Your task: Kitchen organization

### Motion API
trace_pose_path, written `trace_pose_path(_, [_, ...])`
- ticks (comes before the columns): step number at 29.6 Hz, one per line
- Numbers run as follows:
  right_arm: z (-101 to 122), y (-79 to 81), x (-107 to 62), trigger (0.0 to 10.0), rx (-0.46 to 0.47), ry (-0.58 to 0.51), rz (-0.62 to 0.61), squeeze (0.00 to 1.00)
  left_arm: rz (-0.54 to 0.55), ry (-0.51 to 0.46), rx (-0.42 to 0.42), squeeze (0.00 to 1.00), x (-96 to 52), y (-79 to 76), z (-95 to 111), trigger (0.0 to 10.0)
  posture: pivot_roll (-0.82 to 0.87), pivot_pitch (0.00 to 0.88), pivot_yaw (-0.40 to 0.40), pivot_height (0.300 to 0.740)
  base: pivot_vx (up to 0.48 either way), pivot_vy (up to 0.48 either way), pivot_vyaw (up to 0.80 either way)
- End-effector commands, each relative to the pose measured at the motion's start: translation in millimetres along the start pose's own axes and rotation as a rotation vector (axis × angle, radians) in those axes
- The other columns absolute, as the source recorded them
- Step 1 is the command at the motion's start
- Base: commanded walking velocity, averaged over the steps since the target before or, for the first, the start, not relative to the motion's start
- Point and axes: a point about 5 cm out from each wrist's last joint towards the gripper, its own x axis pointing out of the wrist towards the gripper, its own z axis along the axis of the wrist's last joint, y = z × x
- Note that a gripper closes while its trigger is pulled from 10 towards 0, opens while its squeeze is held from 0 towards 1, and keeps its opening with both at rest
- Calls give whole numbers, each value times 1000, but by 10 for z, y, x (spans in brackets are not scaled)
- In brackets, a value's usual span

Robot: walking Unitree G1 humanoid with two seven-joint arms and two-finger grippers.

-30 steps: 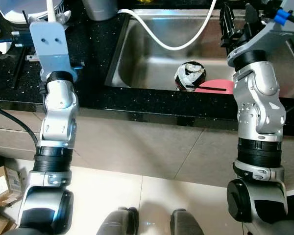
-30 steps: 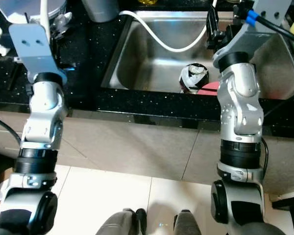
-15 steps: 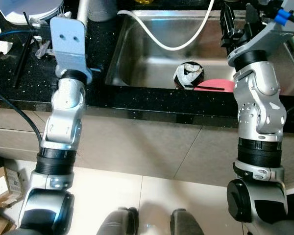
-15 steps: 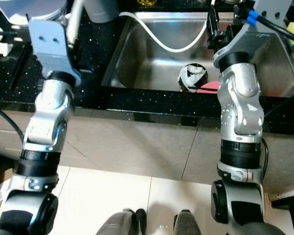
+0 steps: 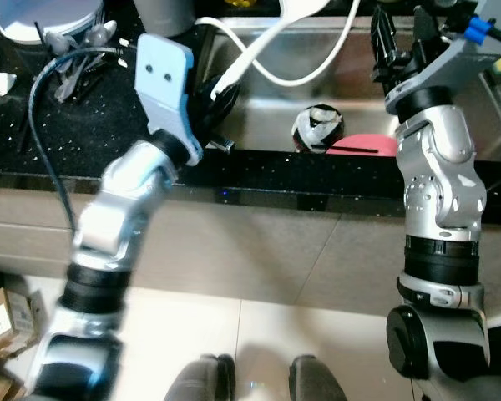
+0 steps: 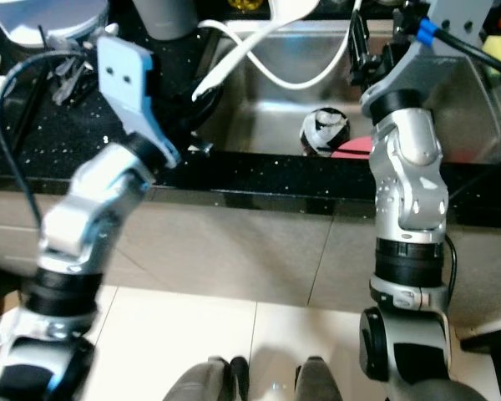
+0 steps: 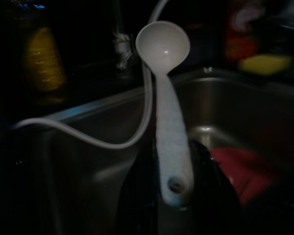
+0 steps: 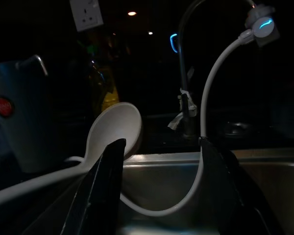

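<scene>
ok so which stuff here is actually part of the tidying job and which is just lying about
In the job:
- white ladle, gripped in the left claw over the sink
- right claw, open above the sink

Lying about:
- black and white bowl in the sink
- pink item beside it
- white hose
- utensils on the black counter

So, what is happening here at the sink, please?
The robot stands at a black speckled countertop with a stainless steel sink. Its left gripper is shut on the handle of a long white plastic ladle and holds it out over the sink's left edge. The right gripper hangs open above the basin, holding nothing. A round black-and-white object and a flat pink item lie in the sink, with a white hose looping above them.
</scene>
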Motion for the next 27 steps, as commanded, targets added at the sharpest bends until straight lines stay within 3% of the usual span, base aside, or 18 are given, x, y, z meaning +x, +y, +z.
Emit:
trace_pose_path(1, [-36,59,-24,10000,75,31,51,0,-77,-8,-21,0,-126,40,80,10000,-84,195,109,740,0,0,0])
trace_pose_path(3, [-84,55,-54,10000,184,67,67,0,-134,-34,-23,0,-236,140,211,10000,-87,195,107,740,0,0,0])
trace_pose_path(6, [-109,31,-74,10000,245,80,59,0,-138,-68,-29,0,-290,214,310,10000,-88,194,107,740,0,0,0])
trace_pose_path(7, [-143,12,-90,10000,333,96,50,0,-125,-108,-46,0,-333,284,398,10000,-92,194,104,740,0,0,0])
trace_pose_path(10, [-161,13,-98,10000,396,106,54,0,-123,-138,-62,0,-359,315,444,10000,-91,193,105,740,0,0,0])
trace_pose_path(12, [-179,51,-109,10000,513,122,92,0,-151,-183,-123,0,-390,330,496,10000,-91,193,104,740,0,0,0])
trace_pose_path(15, [-185,65,-115,10000,564,130,107,0,-174,-193,-150,0,-396,318,503,10000,-89,190,102,740,0,0,0])
trace_pose_path(17, [-199,87,-124,10000,651,150,132,0,-230,-195,-200,0,-401,265,490,10000,-89,188,100,740,0,0,0])
trace_pose_path(22, [-182,115,-119,10000,770,151,159,0,-273,-134,-211,0,-420,199,389,10000,-90,188,100,740,0,0,0])
trace_pose_path(25, [-22,257,-146,10000,853,104,306,0,-268,-94,-235,0,-410,184,274,10000,-91,186,101,740,0,0,0])
trace_pose_path(27, [9,284,-156,10000,866,95,332,0,-269,-90,-237,0,-408,181,261,10000,-94,186,102,740,0,0,0])
